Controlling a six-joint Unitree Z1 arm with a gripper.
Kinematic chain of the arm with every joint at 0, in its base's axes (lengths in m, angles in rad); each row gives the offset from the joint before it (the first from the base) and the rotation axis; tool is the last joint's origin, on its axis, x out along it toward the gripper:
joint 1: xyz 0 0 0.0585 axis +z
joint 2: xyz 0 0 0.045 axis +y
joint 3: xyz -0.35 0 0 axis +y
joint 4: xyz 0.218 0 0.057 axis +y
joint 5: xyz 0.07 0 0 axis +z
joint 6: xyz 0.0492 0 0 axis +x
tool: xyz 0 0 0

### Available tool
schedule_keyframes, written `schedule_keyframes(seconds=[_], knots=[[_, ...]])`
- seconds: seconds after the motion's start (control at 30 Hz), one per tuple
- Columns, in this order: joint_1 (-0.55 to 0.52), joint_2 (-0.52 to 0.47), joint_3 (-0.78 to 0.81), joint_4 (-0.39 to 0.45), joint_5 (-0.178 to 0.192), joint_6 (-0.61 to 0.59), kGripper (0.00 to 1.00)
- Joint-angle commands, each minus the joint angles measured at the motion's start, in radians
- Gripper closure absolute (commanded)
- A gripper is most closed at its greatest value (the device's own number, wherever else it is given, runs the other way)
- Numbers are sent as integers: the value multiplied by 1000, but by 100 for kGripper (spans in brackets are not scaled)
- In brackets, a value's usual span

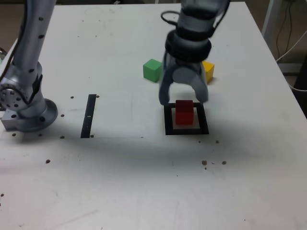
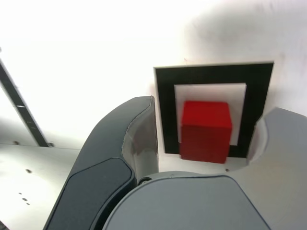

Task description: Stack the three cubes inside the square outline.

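The red cube (image 1: pixel 184 112) sits inside the square outline (image 1: pixel 204 129), on its white centre. My gripper (image 1: pixel 183 98) hovers just above and behind it, open, one finger on each side of the cube. The wrist view shows the red cube (image 2: pixel 206 129) on the square outline (image 2: pixel 211 74) with clear gaps to both fingers of my gripper (image 2: pixel 208 110). The green cube (image 1: pixel 152 70) rests on the table behind the outline, toward the exterior view's left. The yellow cube (image 1: pixel 208 71) lies behind the gripper, partly hidden by it.
A narrow black strip (image 1: pixel 88 116) lies flat to the exterior view's left of the outline and shows as the black strip (image 2: pixel 19 105) in the wrist view. The arm's base (image 1: pixel 24 108) stands at the table's left edge. Cables hang off the right side.
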Motion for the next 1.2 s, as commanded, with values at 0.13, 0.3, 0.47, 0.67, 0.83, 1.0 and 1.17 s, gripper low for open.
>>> schedule_keyframes(seconds=[0.13, 0.3, 0.47, 0.67, 0.83, 1.0, 1.17], knots=[[61, -22, -52, 56, 36, 44, 1], [130, -10, -104, 83, 52, 105, 1], [192, 28, -171, 107, 54, 181, 1], [258, 97, -281, 142, 55, 280, 1], [297, 160, -397, 187, 56, 349, 1], [324, 226, -511, 234, 57, 409, 1], [331, 268, -571, 251, 64, 450, 1]])
